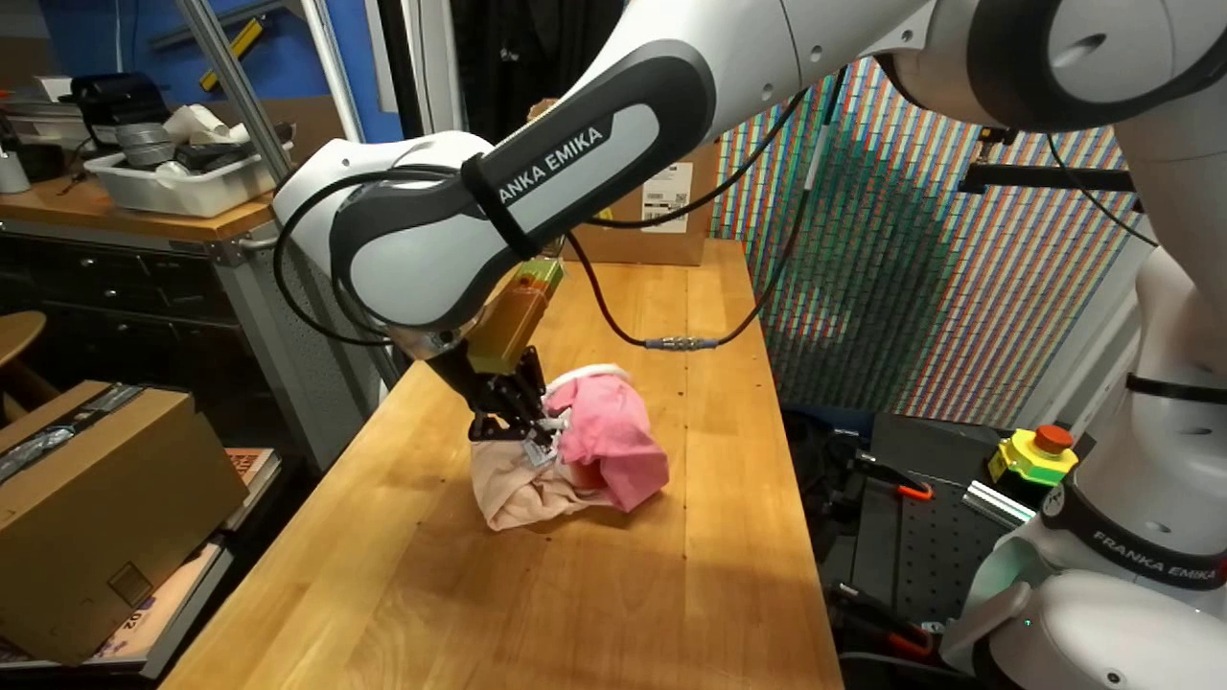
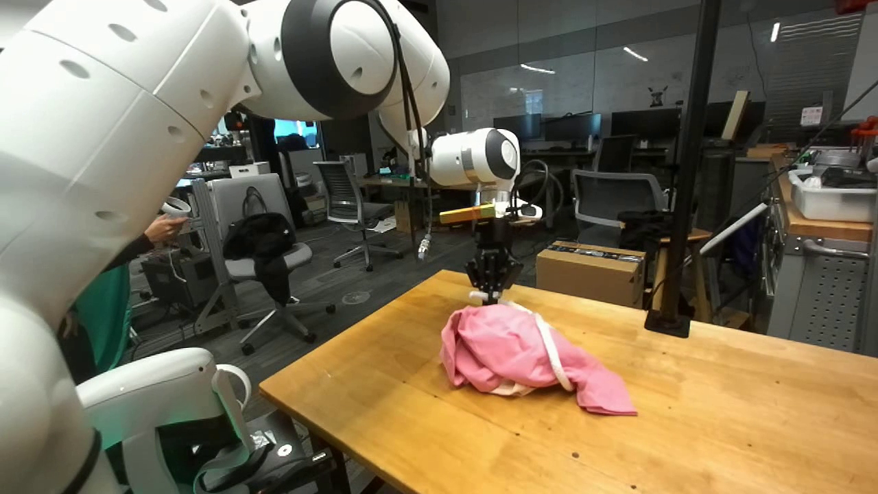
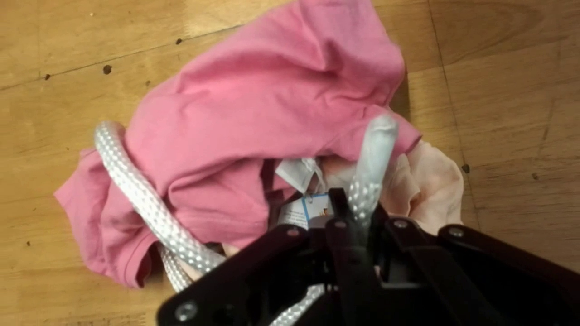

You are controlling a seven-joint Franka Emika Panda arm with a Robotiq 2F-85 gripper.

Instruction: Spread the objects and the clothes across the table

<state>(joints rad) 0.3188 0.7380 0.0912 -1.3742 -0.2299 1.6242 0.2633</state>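
Bunched in one heap on the table (image 1: 575,613): pink cloth (image 3: 253,117) uppermost, beige cloth (image 3: 435,185) beneath and poking out at one side, white cord (image 3: 156,219) looped across the pink. Pointing down at the heap: gripper (image 2: 490,298), fingers narrow, apparently holding the cord close below its smooth, capped end, tip jutting past them in the wrist view. Probably held there for being loose and proud of the fabric, so easy to pinch without catching cloth. Sensible, too, to take before the cloths, because of lying over the pink and likely to drag on it. Just beside the fingers, a printed tag (image 3: 293,213), impossible to say from which piece; maybe liable to snag during a lift. Anything else inside the heap: hidden from view. Not yet spread, so with nearly all the task seemingly left. Called for next, in all likelihood: drawing the cord up slowly, then laying it well apart on bare table, without dragging pink or beige along.
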